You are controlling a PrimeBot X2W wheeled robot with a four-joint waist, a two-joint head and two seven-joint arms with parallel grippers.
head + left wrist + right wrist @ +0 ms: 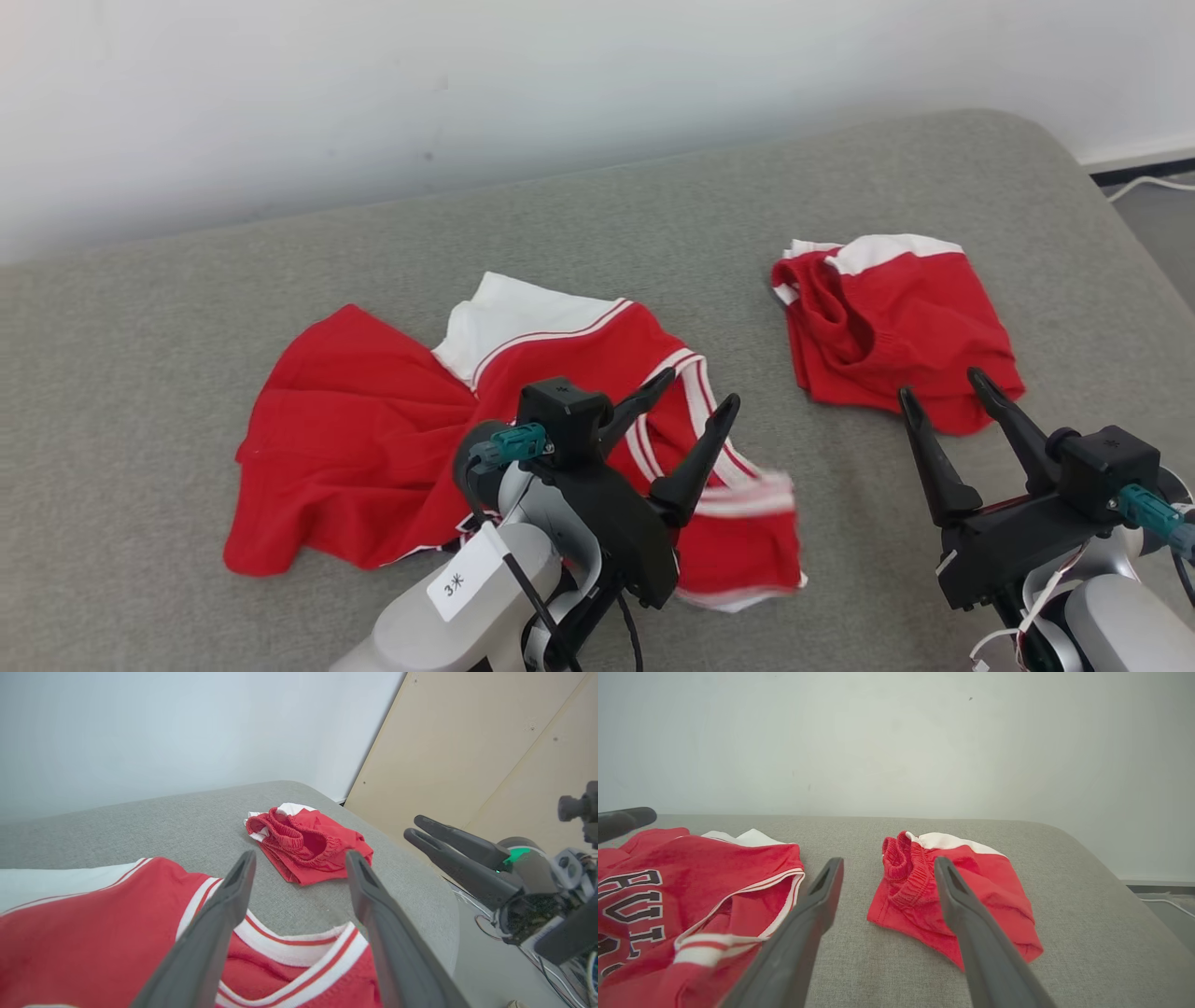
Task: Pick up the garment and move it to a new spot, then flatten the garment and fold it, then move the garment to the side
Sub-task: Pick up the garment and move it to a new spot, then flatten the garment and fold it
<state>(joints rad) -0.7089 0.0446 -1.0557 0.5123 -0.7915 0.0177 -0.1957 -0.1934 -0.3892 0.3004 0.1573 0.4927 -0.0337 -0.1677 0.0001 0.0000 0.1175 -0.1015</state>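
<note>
Garment (pixel 373 439) lay crumpled on grey cushion (pixel 140 373). Left gripper (pixel 700 392) hovered over it, fingers apart and empty. Right gripper (pixel 941 385) was also spread, near the red shorts (pixel 896 317).

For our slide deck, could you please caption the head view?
Open left gripper over a rumpled red jersey; open right gripper beside bunched red shorts.

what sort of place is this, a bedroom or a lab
Probably a robot test room rather than a home: a grey padded surface, like a bed or couch, stands against a bare white wall, with a plain beige panel beside it and a white cable loose on the floor.
</note>
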